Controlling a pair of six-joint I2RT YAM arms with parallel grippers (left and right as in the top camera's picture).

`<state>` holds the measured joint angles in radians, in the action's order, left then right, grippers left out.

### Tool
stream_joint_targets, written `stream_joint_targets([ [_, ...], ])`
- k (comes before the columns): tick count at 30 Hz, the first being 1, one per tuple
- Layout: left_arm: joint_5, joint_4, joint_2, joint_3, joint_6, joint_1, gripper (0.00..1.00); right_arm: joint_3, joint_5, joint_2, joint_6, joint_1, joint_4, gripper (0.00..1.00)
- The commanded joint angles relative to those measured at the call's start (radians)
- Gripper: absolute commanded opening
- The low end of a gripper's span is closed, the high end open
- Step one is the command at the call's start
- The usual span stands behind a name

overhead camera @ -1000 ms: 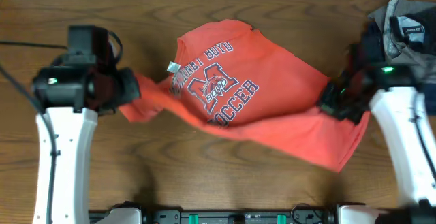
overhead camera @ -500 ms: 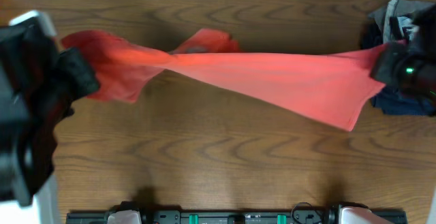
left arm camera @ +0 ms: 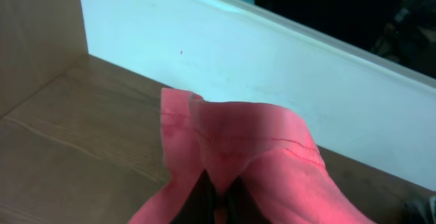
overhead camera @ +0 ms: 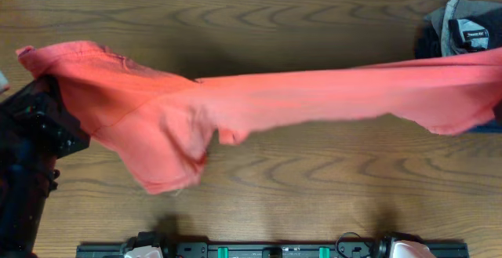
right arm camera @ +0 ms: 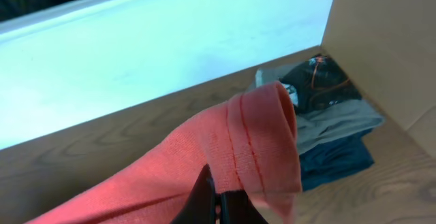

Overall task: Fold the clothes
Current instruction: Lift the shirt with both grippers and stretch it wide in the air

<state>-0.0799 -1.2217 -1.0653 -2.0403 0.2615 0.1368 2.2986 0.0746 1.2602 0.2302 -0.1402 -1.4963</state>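
T-shirt [overhead camera: 314, 93] now stretched wider, ends pinched in left hand [left arm camera: 216, 202], right hand [right arm camera: 214, 202]

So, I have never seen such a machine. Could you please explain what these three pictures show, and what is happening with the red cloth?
It is a robot with two arms at a wooden table. The wide picture comes from a camera fixed above the table. The other two come from a small camera on each wrist, looking along that arm's fingers. The red cloth is a coral-red T-shirt. The left tool and the right tool each pinch one end of it, so it hangs stretched between them across the table. In the far right corner lies a pile of other clothes, grey and navy blue; no tool holds them.
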Motion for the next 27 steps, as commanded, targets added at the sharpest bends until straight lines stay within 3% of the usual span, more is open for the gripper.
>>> stream_joint_targets([
  [1,-0.019,0.012,-0.047,-0.005,0.002,0.011,0.06,-0.003,0.045,0.082,-0.034,-0.016,-0.018,0.01],
  [9,-0.058,0.013,-0.235,-0.005,-0.006,0.01,0.06,-0.003,-0.026,0.331,-0.049,-0.014,-0.066,0.01],
  [14,-0.101,0.086,-0.42,-0.005,-0.006,0.008,0.06,-0.003,-0.036,0.518,-0.052,0.011,0.019,0.01],
  [21,-0.176,0.484,-0.65,-0.006,0.009,0.001,0.06,-0.003,-0.198,0.679,0.0,0.031,0.435,0.0],
  [27,-0.143,0.865,-0.678,-0.033,0.017,0.003,0.06,0.039,-0.201,0.663,0.064,0.027,0.76,0.01],
])
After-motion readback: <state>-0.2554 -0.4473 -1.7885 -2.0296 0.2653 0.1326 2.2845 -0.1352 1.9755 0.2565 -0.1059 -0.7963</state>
